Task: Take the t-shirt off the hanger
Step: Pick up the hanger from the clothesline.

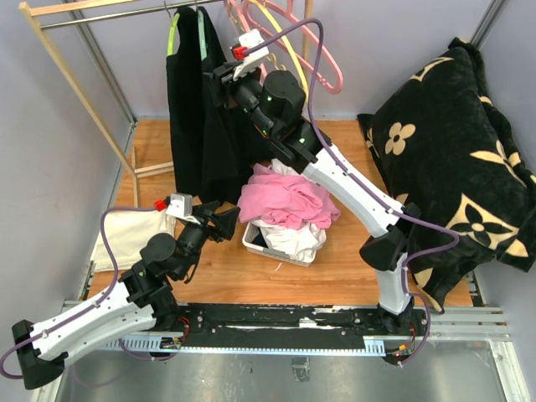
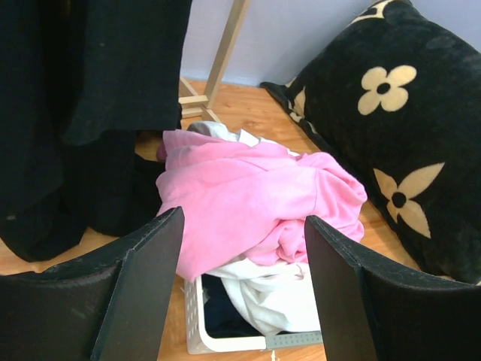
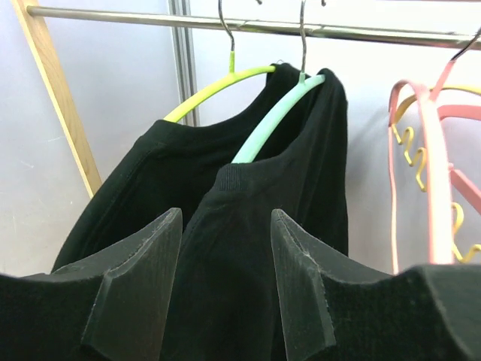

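Observation:
Two black t-shirts hang on the metal rail (image 3: 150, 18): one (image 3: 135, 180) on a yellow hanger (image 3: 218, 84), the nearer one (image 3: 255, 226) on a mint-green hanger (image 3: 274, 113). In the top view they show as one black mass (image 1: 197, 109). My right gripper (image 3: 225, 248) is open, raised at the rack, its jaws either side of the nearer shirt's shoulder without closing on it; it also shows in the top view (image 1: 226, 79). My left gripper (image 2: 244, 256) is open and empty, well above the table, facing the basket; it also shows in the top view (image 1: 219, 219).
A white basket (image 1: 255, 243) holds pink (image 1: 285, 201) and white clothes. Empty pink hangers (image 1: 310, 50) hang to the right of the shirts. A big black flowered cushion (image 1: 452, 151) fills the right side. The wooden rack frame (image 1: 75, 92) stands at left, and a cream cloth (image 1: 126, 234) lies by it.

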Controlling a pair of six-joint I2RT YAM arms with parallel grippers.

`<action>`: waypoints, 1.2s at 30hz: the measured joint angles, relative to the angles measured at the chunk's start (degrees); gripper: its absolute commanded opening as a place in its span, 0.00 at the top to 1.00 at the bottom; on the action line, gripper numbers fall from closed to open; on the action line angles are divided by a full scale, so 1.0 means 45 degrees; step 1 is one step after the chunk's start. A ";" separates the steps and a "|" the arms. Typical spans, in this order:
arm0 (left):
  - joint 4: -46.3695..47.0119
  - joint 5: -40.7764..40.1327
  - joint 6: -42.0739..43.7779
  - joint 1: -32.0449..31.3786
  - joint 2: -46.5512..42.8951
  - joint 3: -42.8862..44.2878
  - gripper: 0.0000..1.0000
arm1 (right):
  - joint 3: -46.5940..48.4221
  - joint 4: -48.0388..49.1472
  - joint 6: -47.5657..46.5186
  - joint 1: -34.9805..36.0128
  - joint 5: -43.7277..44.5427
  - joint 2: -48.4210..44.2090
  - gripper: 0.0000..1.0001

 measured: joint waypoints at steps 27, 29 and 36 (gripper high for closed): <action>0.0078 0.0015 0.0044 0.0000 0.0117 0.0000 0.30 | -0.2030 -0.0019 0.0189 0.0024 0.2249 -0.0515 0.48; 0.0083 0.0034 0.0044 0.0000 0.0160 0.0000 0.30 | -0.2025 0.0024 0.0024 0.0024 0.2220 -0.0631 0.48; 0.0083 0.0058 0.0039 0.0000 0.0175 0.0000 0.30 | -0.0957 -0.0253 -0.0253 -0.0029 0.1491 -0.0287 0.49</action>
